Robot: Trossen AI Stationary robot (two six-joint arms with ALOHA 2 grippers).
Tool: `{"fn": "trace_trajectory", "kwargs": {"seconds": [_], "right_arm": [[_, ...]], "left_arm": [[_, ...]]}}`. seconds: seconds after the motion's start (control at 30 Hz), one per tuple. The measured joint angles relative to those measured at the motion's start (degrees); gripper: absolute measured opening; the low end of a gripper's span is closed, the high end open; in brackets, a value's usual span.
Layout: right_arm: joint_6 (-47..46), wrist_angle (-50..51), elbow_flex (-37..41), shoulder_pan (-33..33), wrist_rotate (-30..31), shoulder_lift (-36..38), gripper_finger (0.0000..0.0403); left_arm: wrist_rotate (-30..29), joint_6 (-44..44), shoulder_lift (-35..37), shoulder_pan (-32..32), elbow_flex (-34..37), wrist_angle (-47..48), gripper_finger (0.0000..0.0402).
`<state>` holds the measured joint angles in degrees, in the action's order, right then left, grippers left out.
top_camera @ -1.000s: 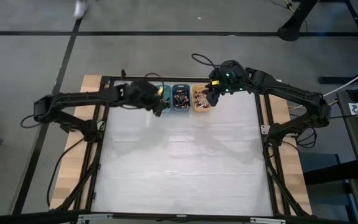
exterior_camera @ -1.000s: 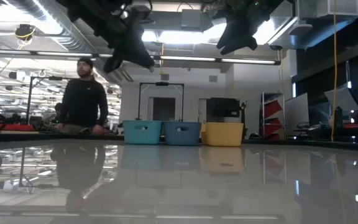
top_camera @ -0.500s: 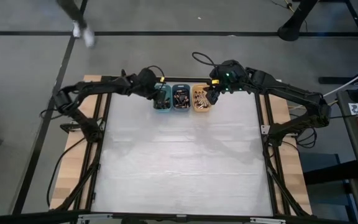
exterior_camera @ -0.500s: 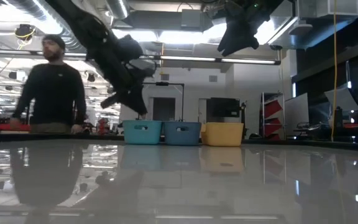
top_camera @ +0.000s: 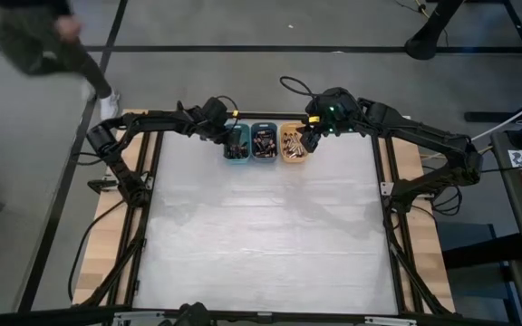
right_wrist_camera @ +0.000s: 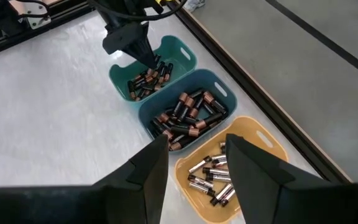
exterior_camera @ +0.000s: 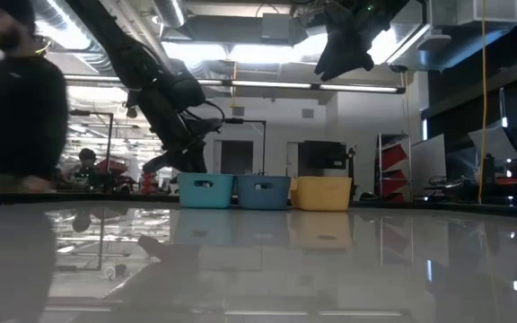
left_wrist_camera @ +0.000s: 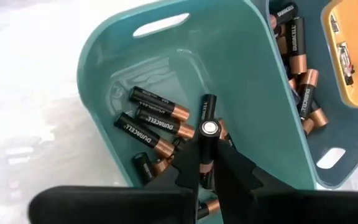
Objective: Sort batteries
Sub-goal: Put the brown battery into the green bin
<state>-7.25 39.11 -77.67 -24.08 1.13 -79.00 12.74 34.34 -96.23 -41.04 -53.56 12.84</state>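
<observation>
The left gripper [left_wrist_camera: 207, 163] pinches one battery [left_wrist_camera: 206, 134] over the teal bin [left_wrist_camera: 185, 68], at 12 o'clock on the table [top_camera: 261, 244]; more batteries [left_wrist_camera: 153, 121] lie inside. The right gripper [right_wrist_camera: 194, 163] hangs with parted, empty fingers above the orange bin [right_wrist_camera: 260, 146].

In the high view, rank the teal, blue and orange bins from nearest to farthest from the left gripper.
1. Teal bin: leftmost of the row; the left gripper is directly over it, holding a battery.
2. Blue bin: middle of the row, next one over.
3. Orange bin: right end of the row, beneath the right gripper.
</observation>
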Motion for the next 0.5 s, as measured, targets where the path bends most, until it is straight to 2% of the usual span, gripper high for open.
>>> {"fn": "trace_trajectory", "kwargs": {"seconds": [0.37,0.5], "right_arm": [[-1.34,0.02,0.00,0.07,-0.14,0.00,0.0160],[-1.40,0.02,0.00,0.11,-0.69,0.00,0.0160]], "left_arm": [[0.20,-0.15,0.00,0.00,0.00,0.11,0.0107],[2.46,-1.07,0.40,-0.05,0.00,-0.01,0.0134]]}}
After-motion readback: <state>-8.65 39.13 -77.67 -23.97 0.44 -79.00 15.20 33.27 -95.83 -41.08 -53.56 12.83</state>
